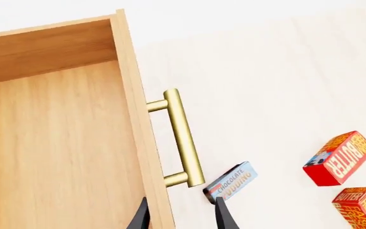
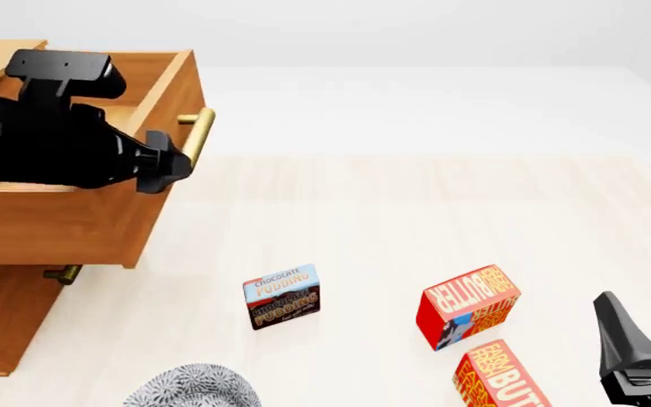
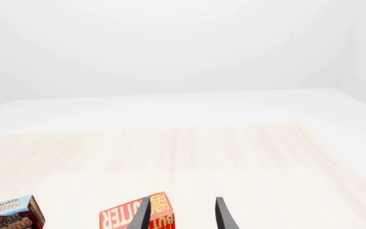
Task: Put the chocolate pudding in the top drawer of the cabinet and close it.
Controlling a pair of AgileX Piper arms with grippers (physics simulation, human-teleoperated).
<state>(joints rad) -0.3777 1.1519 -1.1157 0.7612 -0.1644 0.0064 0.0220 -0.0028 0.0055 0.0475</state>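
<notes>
The chocolate pudding (image 2: pixel 281 297) stands on the table in front of the cabinet (image 2: pixel 9 314), clear of both grippers; it also shows in the wrist views (image 1: pixel 231 182) (image 3: pixel 8 214). The top drawer (image 2: pixel 65 220) is pulled out, and its wooden floor (image 1: pixel 55 152) is bare. My left gripper (image 1: pixel 181 217) hovers open over the drawer's front wall, one finger on each side of it, just by the brass handle (image 1: pixel 183 138). In the front view the left arm (image 2: pixel 54 136) hides much of the drawer. My right gripper (image 2: pixel 646 326) is open and holds nothing, low at the near right.
Two red-orange butter boxes (image 2: pixel 467 305) (image 2: pixel 501 377) lie right of the pudding, close to my right gripper (image 3: pixel 181 217). A grey patterned dish (image 2: pixel 190 388) sits at the near edge. The lower drawer's handle (image 2: pixel 65 273) shows under the open drawer.
</notes>
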